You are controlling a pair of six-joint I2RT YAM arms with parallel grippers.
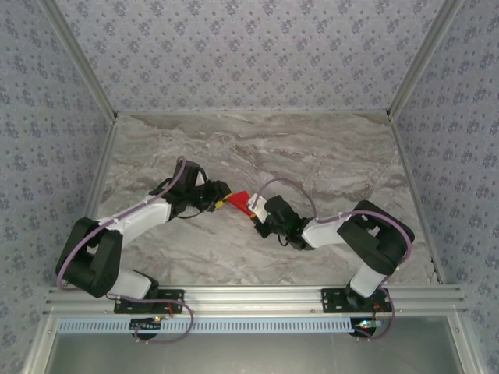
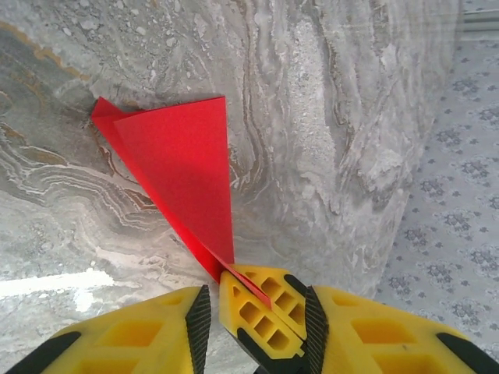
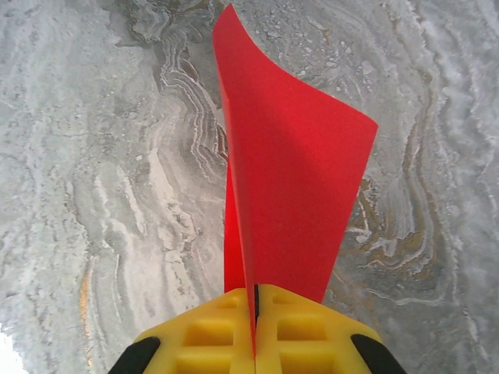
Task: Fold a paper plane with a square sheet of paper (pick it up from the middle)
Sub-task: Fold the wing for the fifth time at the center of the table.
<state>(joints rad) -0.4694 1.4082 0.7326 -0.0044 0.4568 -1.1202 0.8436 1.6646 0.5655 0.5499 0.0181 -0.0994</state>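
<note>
Where the paper plane (image 3: 288,179) is clamped, edges hide.

The worktop (image 1: 335,164) is a grey-and-white marbled slab with pale swirling streaks and a few brownish veins, and a metal rail (image 1: 257,294) runs along its near edge. In the left wrist view the far corner of the folded red sheet of paper (image 2: 183,164) comes down close to the marble, with a thin shadow beside it. Whether that corner touches the surface cannot be told.
</note>
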